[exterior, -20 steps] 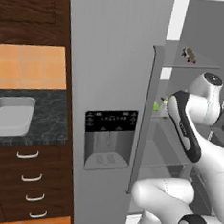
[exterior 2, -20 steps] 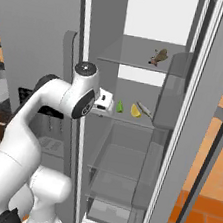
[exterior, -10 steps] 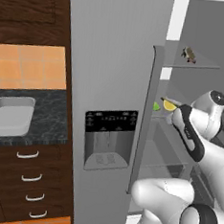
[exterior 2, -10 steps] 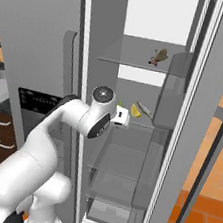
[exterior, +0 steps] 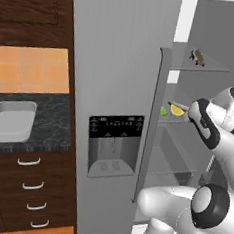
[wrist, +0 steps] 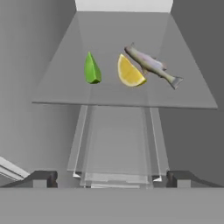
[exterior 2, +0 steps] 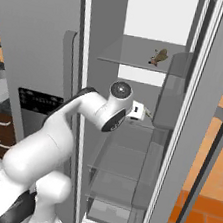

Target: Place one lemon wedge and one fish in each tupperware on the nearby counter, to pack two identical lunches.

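Observation:
On the fridge's middle glass shelf (wrist: 192, 94) lie a yellow lemon wedge (wrist: 130, 72), a green wedge (wrist: 92, 69) to its left and a slim silver fish (wrist: 151, 65) to its right. My gripper (wrist: 113, 179) is open, level with the shelf's front edge and short of them, with nothing between its fingertips (wrist: 41, 178). From the left base view the lemon wedge (exterior: 177, 110) sits just ahead of my gripper (exterior: 192, 108). A second, brown fish (exterior 2: 158, 56) lies on the shelf above. The black speckled counter (exterior: 43, 127) is far to the left.
The closed grey fridge door (exterior: 116, 89) with its dispenser stands between the shelves and the counter. A grey tupperware sits on the counter over dark drawers (exterior: 28, 181). The open right door (exterior 2: 208, 123) flanks the shelves. Lower shelves are bare glass.
The arm has swung in toward the middle shelf, bringing the hand closer to the wedges. In the right base view the hand now covers them. Nothing on the shelves has moved.

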You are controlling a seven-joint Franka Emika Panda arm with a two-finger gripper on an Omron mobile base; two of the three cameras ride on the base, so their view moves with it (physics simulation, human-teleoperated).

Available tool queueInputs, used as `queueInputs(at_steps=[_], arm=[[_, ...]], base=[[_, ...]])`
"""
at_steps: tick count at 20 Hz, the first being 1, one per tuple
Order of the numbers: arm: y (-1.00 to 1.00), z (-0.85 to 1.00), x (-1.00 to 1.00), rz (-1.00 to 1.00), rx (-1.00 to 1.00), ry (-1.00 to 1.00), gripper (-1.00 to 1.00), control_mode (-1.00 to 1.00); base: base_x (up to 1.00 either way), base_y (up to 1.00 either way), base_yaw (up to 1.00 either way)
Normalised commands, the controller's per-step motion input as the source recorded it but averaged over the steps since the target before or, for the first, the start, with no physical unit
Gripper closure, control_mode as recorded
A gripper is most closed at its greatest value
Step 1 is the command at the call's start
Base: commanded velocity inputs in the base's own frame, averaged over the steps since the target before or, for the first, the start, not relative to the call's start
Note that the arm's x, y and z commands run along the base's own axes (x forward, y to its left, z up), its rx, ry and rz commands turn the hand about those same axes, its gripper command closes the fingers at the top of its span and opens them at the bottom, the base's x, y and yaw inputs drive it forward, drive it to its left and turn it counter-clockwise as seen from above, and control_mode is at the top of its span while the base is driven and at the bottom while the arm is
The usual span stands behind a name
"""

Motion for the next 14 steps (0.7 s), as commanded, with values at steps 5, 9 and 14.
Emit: queueInputs(at_steps=[5, 9, 14], arm=[[0.0, -0.23, 0.63, 0.1, 0.0, 0.0, -1.0, -1.0], [0.0, -0.31, 0.65, 0.12, 0.0, 0.05, -1.0, -1.0], [-0.04, -0.24, 0.58, 0.12, 0.0, 0.12, -1.0, -1.0]], base=[[0.0, 0.0, 0.0], [0.0, 0.0, 0.0], [0.0, 0.0, 0.0]])
